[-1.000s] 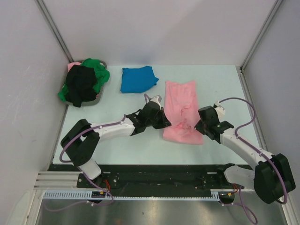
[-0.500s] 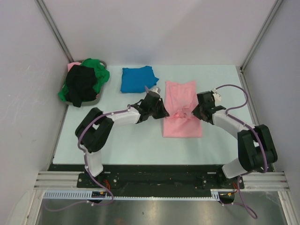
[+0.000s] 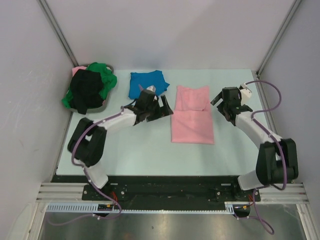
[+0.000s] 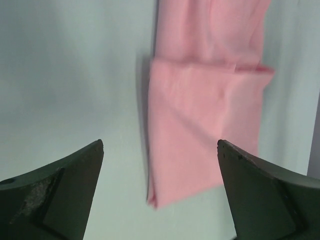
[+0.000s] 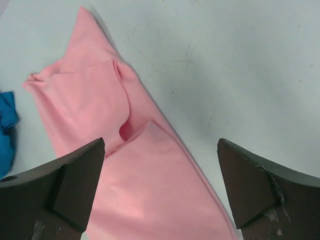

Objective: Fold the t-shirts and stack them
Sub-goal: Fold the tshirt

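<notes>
A light pink t-shirt [image 3: 192,122] lies flat mid-table, its near half folded up over the far half. My left gripper [image 3: 164,107] hovers open just left of it, and the left wrist view shows the pink t-shirt [image 4: 200,125] below my left gripper [image 4: 160,145], nothing held. My right gripper [image 3: 219,98] is open by the shirt's far right corner. My right gripper [image 5: 161,141] hangs just right of the pink t-shirt [image 5: 150,200], apart from it. A bright blue t-shirt [image 3: 146,84] lies folded at the back. Green [image 3: 106,75] and black [image 3: 86,92] t-shirts are heaped in the basket.
The grey round basket [image 3: 104,105] stands at the far left corner against the left wall. White walls close in the table on the left, back and right. A sliver of the blue t-shirt [image 5: 5,125] shows at the left edge of the right wrist view.
Both grippers carried the pink shirt's near edge away from the bases and folded it over. They have now opened, let go and drawn apart to either side.
</notes>
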Robot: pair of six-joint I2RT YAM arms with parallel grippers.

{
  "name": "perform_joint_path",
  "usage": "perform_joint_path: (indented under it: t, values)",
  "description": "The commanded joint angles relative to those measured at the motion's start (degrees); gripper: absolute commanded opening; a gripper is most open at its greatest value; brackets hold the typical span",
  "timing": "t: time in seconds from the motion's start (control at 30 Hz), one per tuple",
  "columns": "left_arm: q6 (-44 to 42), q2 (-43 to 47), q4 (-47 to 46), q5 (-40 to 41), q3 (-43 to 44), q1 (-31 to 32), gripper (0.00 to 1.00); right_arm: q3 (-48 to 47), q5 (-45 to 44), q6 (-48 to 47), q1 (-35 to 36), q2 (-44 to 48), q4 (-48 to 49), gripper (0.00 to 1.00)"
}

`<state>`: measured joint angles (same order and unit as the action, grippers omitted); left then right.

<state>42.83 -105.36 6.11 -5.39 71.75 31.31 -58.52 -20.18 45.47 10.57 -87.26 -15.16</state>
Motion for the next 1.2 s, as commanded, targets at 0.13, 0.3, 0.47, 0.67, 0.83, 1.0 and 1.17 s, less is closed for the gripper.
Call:
perform_joint_path:
  t: [0.13, 0.3, 0.47, 0.67, 0.83, 1.0, 1.17]
  values:
    - [2.9, 20.7, -5.5, -1.1, -25.8, 7.0, 1.00, 14.2, 2.7, -3.5, 2.1, 18.7, -6.5, 1.00]
    - [7.2, 22.2, -15.3, -3.2, -35.7, 10.3, 1.00, 24.2, 5.9, -3.1, 3.8, 25.1, -5.6, 0.98]
    - [11.1, 18.5, -24.3, -3.7, -38.3, 11.4, 1.00, 29.1, 6.6, -2.2, 4.2, 30.6, -3.7, 0.95]
    - [16.1, 12.2, -30.8, -4.6, -37.5, 11.9, 0.90, 32.1, 8.2, -1.4, 4.5, 31.8, -2.6, 0.92]
    - [17.7, 5.8, -29.7, -6.0, -33.6, 13.0, 0.74, 33.1, 8.8, -0.9, 4.7, 31.7, -1.5, 0.91]
    - [18.4, 1.7, -28.5, -5.8, -32.2, 13.1, 0.60, 33.4, 8.5, -1.3, 4.6, 31.6, -1.0, 0.91]
    - [18.5, -0.1, -27.8, -4.9, -31.3, 13.1, 0.00, 33.6, 8.8, -1.8, 4.5, 31.0, -0.1, 0.91]
